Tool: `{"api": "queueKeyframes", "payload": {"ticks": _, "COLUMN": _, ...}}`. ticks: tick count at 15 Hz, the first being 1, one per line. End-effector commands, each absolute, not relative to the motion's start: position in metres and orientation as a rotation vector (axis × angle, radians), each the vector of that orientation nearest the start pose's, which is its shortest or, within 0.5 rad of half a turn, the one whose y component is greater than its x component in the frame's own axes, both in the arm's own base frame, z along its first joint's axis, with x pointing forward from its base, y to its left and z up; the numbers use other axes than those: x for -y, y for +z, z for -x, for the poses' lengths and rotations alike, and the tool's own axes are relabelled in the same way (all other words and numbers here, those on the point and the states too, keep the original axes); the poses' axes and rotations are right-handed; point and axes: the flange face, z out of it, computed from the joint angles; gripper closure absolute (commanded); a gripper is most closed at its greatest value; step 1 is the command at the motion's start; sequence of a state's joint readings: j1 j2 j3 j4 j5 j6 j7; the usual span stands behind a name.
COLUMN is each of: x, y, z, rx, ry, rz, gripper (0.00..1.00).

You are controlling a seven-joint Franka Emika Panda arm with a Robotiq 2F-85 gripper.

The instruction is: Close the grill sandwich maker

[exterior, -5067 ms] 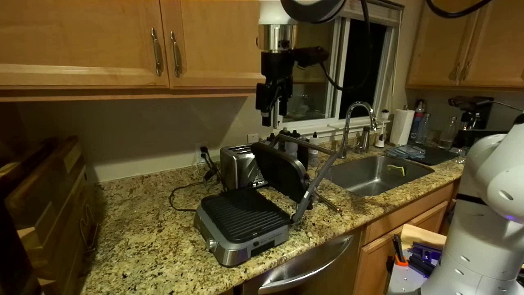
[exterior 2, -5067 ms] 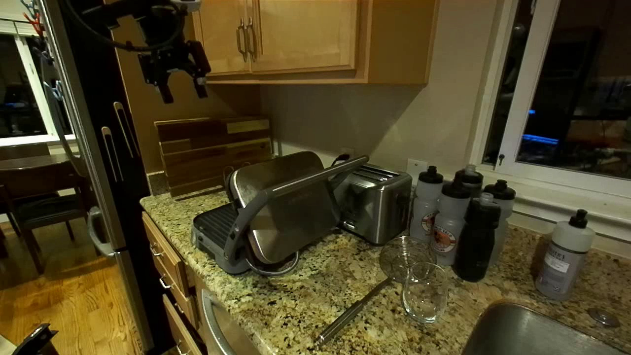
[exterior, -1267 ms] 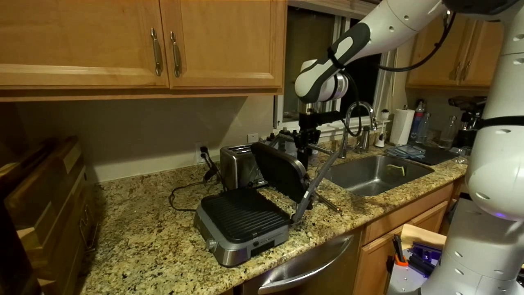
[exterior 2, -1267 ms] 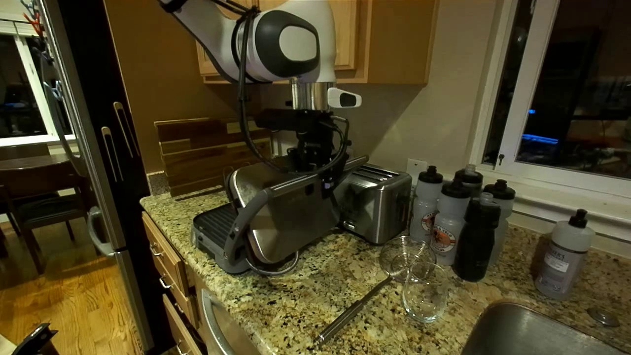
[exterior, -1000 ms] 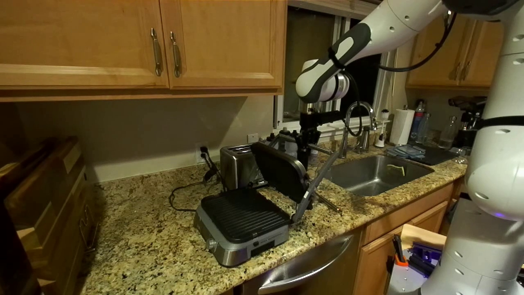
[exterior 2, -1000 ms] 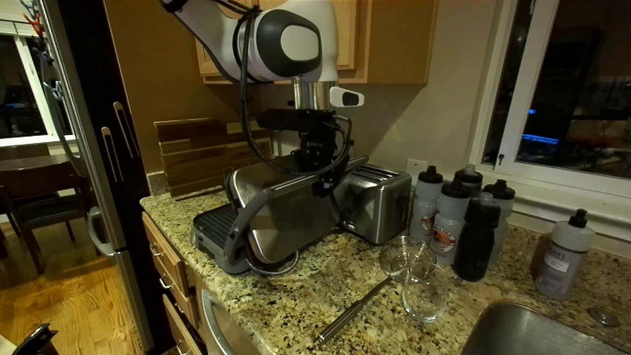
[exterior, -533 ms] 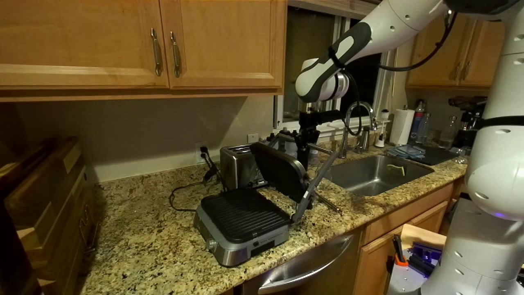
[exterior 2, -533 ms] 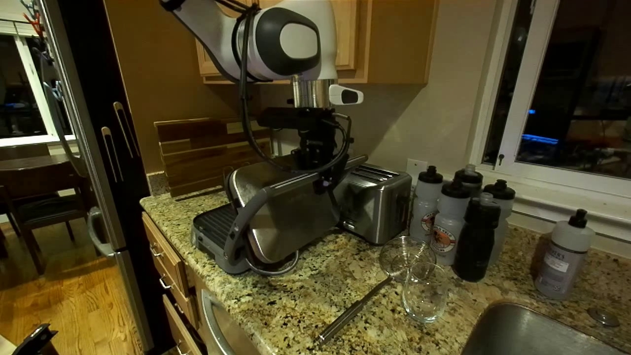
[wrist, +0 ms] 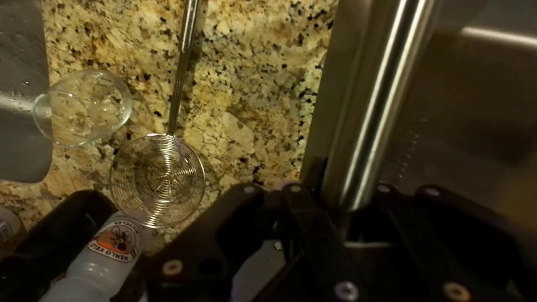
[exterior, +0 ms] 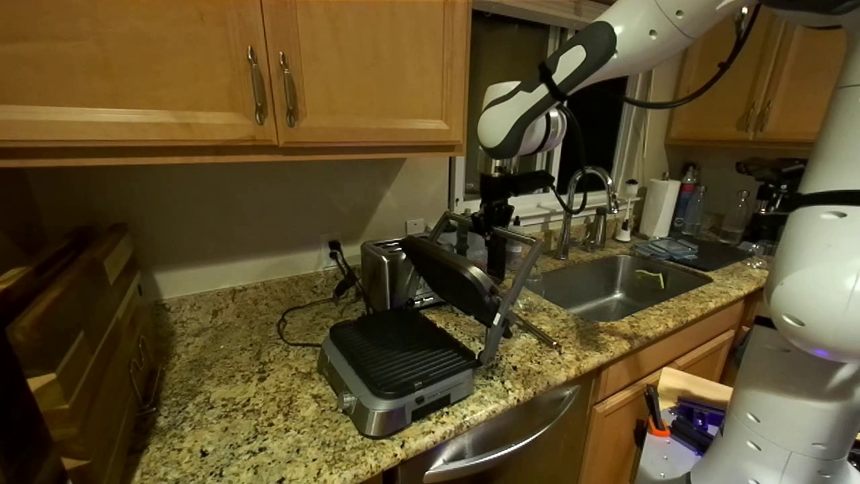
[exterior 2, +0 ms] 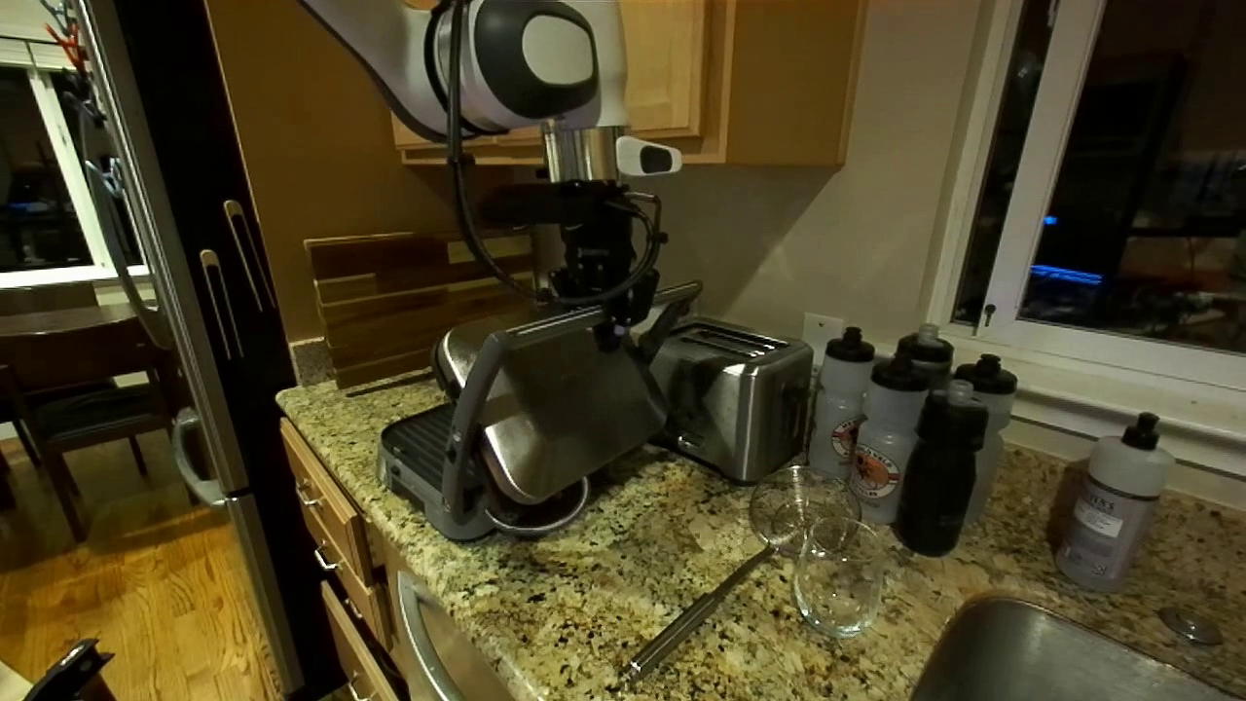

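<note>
1. gripper [wrist: 339, 191] clamped on handle [wrist: 377, 100] of grill [exterior: 430, 343], bar running between its fingers [wrist: 312, 226] in wrist view
2. grill on table [exterior: 248, 396]; lower plate [exterior: 393, 356] below gripper and apart from it, ribs facing up
3. lid [exterior 2: 574, 419] raised and tilted, grill open; gripper at lid's outer side
4. toaster [exterior 2: 750, 409] just beside grill, seen in both exterior views
</note>
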State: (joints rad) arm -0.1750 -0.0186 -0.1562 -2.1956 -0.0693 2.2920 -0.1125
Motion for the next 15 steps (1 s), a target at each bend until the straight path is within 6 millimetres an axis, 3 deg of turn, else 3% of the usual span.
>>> {"api": "queueKeyframes", "payload": {"ticks": 1, "x": 0.125, "y": 0.426, "z": -0.518, "rx": -0.208, "ry": -0.208, "rz": 3.206, "gripper": 0.92}}
{"api": "queueKeyframes", "payload": {"ticks": 8, "x": 0.035, "y": 0.430, "z": -0.543, "rx": 0.013, "ry": -0.218, "rz": 3.204, "gripper": 0.93}}
{"api": "queueKeyframes", "payload": {"ticks": 9, "x": 0.051, "y": 0.434, "z": -0.541, "rx": -0.054, "ry": -0.264, "rz": 3.195, "gripper": 0.91}}
{"api": "queueKeyframes", "payload": {"ticks": 11, "x": 0.034, "y": 0.433, "z": -0.547, "rx": -0.011, "ry": -0.263, "rz": 3.193, "gripper": 0.91}}
{"api": "queueKeyframes", "payload": {"ticks": 15, "x": 0.032, "y": 0.432, "z": -0.548, "rx": -0.005, "ry": -0.262, "rz": 3.193, "gripper": 0.91}}
